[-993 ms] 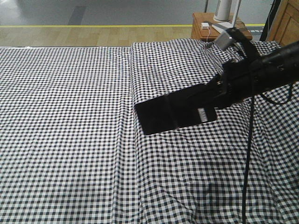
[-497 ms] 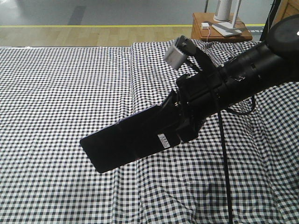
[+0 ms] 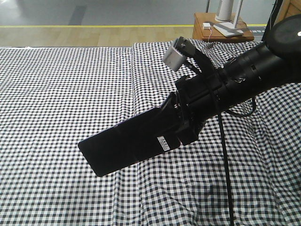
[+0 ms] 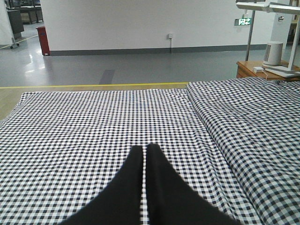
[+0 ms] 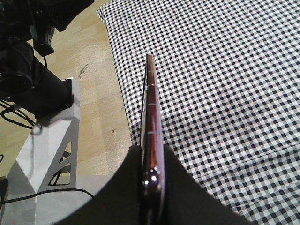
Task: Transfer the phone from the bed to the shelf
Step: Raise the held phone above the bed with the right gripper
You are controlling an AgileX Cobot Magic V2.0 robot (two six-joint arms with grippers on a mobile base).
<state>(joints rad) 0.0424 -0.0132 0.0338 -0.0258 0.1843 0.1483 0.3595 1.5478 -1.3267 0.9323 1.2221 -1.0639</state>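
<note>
I had the right gripper (image 3: 178,128) clamped on the phone (image 3: 123,148), which hung in the air over the bed (image 3: 51,84), clear of the checked sheet and tilted, free end lower and pointing to the left of the front view. On the right wrist camera I saw the phone edge-on, pinkish rim showing, pinched between the two black fingers (image 5: 122,187), with the bed edge and wooden floor (image 5: 101,108) below. The left gripper (image 4: 145,157) was closed, tips together, nothing in it, hovering over the bed. A small brown table (image 3: 202,29) stood past the bed's far side.
</note>
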